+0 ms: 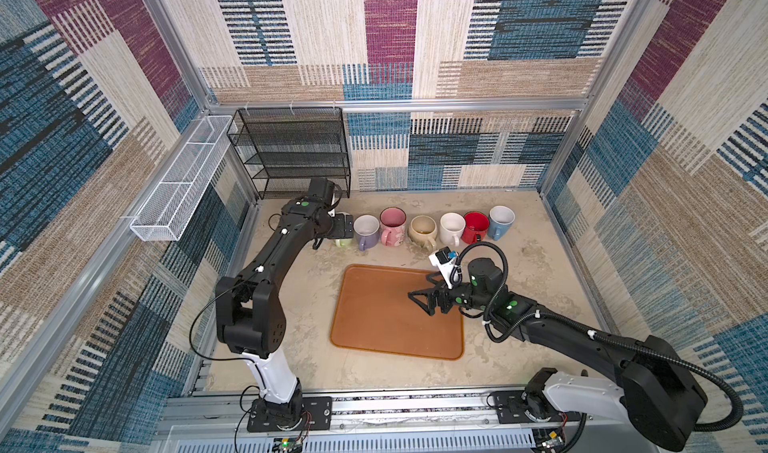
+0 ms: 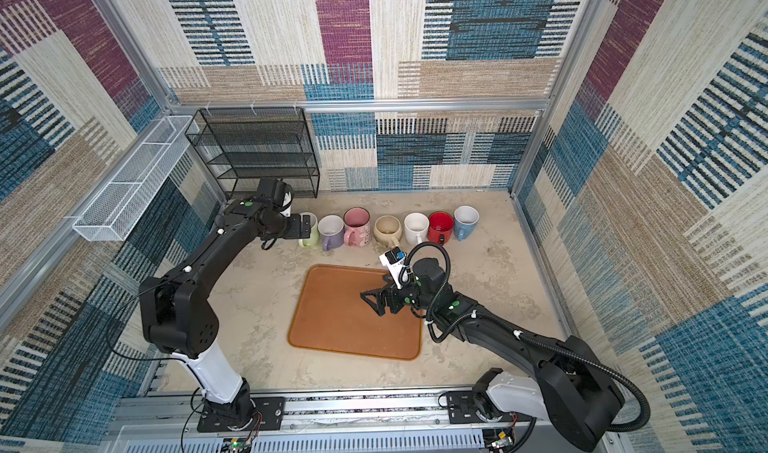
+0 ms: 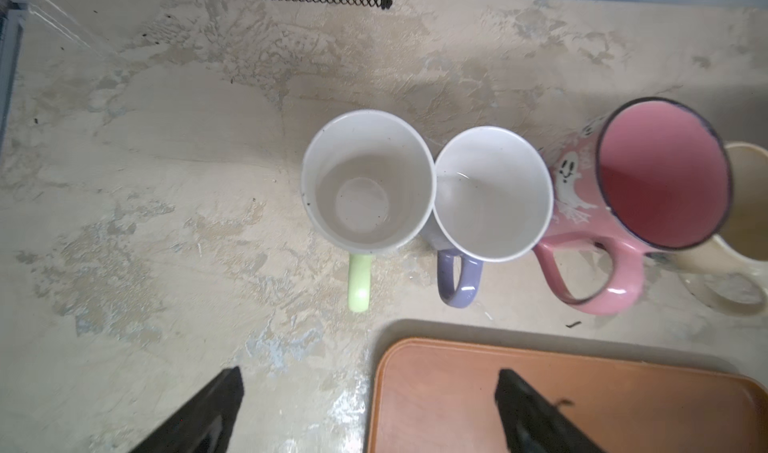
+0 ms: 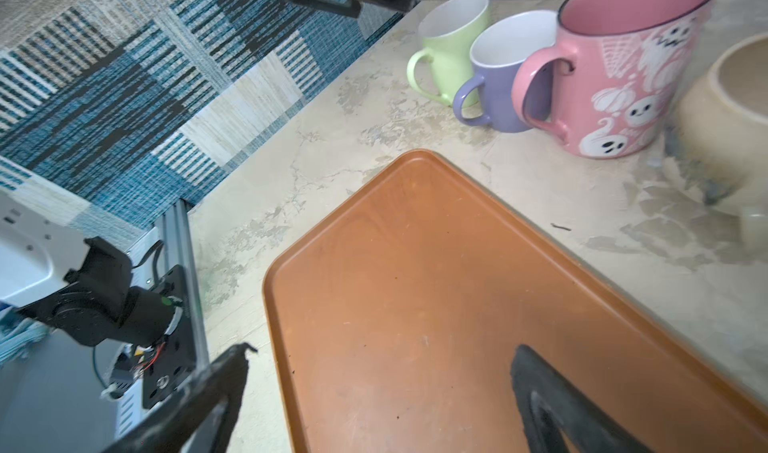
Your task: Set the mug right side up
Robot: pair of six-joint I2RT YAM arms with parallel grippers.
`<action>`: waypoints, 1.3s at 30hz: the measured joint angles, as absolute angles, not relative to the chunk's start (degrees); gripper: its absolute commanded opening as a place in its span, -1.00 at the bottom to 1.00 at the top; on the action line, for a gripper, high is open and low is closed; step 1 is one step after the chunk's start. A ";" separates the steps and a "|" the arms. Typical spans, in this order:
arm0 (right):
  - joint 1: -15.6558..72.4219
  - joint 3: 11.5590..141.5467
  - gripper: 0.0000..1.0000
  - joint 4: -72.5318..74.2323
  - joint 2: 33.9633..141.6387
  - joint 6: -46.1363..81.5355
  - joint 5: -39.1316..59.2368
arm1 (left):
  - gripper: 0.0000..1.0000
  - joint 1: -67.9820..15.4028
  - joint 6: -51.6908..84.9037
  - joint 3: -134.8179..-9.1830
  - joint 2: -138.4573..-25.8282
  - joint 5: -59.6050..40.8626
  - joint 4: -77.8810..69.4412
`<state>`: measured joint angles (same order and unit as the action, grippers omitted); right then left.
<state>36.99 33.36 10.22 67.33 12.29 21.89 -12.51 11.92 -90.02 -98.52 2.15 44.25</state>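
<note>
Surrounding the mottled tabletop (image 1: 540,264) stand patchwork walls (image 1: 395,35).

- Mugs (image 1: 451,226) line the counter (image 1: 519,272), centre frame; the left gripper (image 1: 343,232) is above the leftmost, the green mug (image 1: 343,242).
- Right gripper (image 1: 420,293), jaws spread, over the orange tray (image 1: 374,330).

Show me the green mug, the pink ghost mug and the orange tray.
green mug (image 3: 362,200): left wrist view, on its white inside bottom.
pink ghost mug (image 4: 623,89): right wrist view, on its decorated outer wall.
orange tray (image 1: 374,326): a top view, on its bare floor.
</note>
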 measured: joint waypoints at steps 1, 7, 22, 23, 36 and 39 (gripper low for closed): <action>36.95 33.04 0.99 10.24 66.41 12.14 20.69 | 0.97 -12.51 11.92 -88.68 -96.68 1.93 44.29; 36.71 30.13 0.99 10.52 60.29 11.90 11.25 | 0.97 -12.51 12.34 -76.42 -83.61 1.45 42.61; 36.34 15.66 0.99 20.08 46.13 10.26 -19.05 | 0.97 -12.49 22.87 -42.57 -61.08 7.90 35.27; 35.83 15.68 0.99 20.69 46.37 10.24 -20.43 | 0.97 -12.49 23.16 -41.95 -60.60 9.23 34.59; 12.60 18.20 0.99 24.67 59.48 14.31 -21.47 | 0.97 -10.46 18.11 -47.70 -82.24 26.81 21.82; 9.91 20.08 0.99 26.74 63.96 14.98 -21.47 | 0.97 -9.72 15.31 -48.64 -86.02 28.10 18.52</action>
